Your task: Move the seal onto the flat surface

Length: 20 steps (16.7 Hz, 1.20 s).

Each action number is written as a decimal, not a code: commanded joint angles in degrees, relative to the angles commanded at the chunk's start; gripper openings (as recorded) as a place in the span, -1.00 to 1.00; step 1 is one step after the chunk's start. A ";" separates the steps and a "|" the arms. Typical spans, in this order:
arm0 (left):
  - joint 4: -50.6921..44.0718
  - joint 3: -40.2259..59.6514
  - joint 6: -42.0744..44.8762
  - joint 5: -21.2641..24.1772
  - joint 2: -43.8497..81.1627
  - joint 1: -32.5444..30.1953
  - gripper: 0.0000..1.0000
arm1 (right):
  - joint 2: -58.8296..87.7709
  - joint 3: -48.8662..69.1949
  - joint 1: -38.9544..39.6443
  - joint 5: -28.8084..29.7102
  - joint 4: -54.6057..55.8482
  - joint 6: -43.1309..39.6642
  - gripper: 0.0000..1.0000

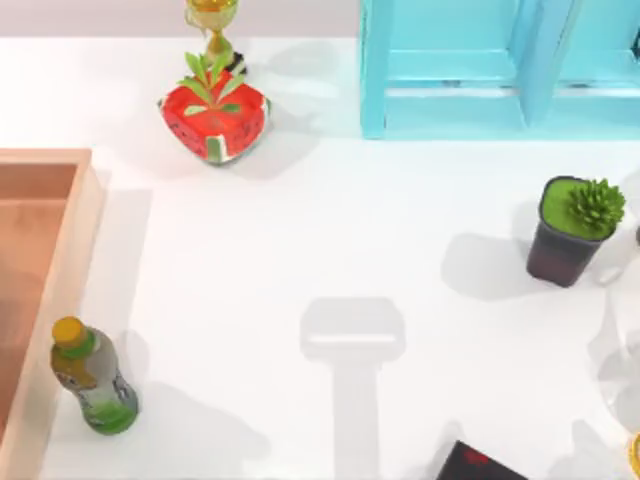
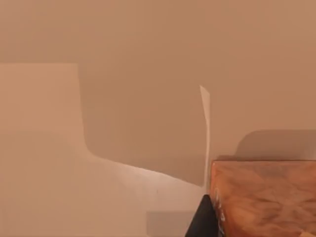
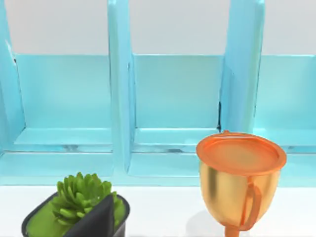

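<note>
At the table's left, my left gripper (image 2: 201,221) is over the wooden tray (image 1: 45,157), just beside the seal (image 2: 266,197) that stands in it. The white tabletop (image 1: 330,250) lies right of the tray. My right gripper (image 3: 96,219) faces the turquoise shelf (image 3: 173,94). How open either gripper is, I cannot tell.

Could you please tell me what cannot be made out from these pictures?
Dark thing: top view, cut by the bottom edge; what it is cannot be told.
Trophy: top view, cup cut by the top edge.
Tray: top view, cut by the left edge.
Gold cup: right wrist view, foot cut by the bottom edge.
</note>
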 joint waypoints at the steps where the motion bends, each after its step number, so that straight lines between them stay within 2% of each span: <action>1: 0.00 0.00 0.00 0.00 0.00 0.00 -0.81 | 0.00 0.00 0.00 0.00 0.00 0.00 1.00; 2: 0.00 0.00 0.00 0.00 0.00 0.00 -0.96 | 0.00 0.00 0.00 0.00 0.00 0.00 1.00; 3: 0.00 0.00 0.00 0.00 0.00 0.00 -1.00 | 0.00 0.00 0.00 0.00 0.00 0.00 1.00; 13: -0.73 0.85 -0.80 -0.08 -0.93 -0.88 -1.00 | 0.00 0.00 0.00 0.00 0.00 0.00 1.00; 16: -4.83 6.54 -6.46 -0.31 -5.39 -6.48 -1.00 | 0.00 0.00 0.00 0.00 0.00 0.00 1.00; 20: -15.78 17.46 -19.19 -0.50 -11.57 -19.11 -1.00 | 0.00 0.00 0.00 0.00 0.00 0.00 1.00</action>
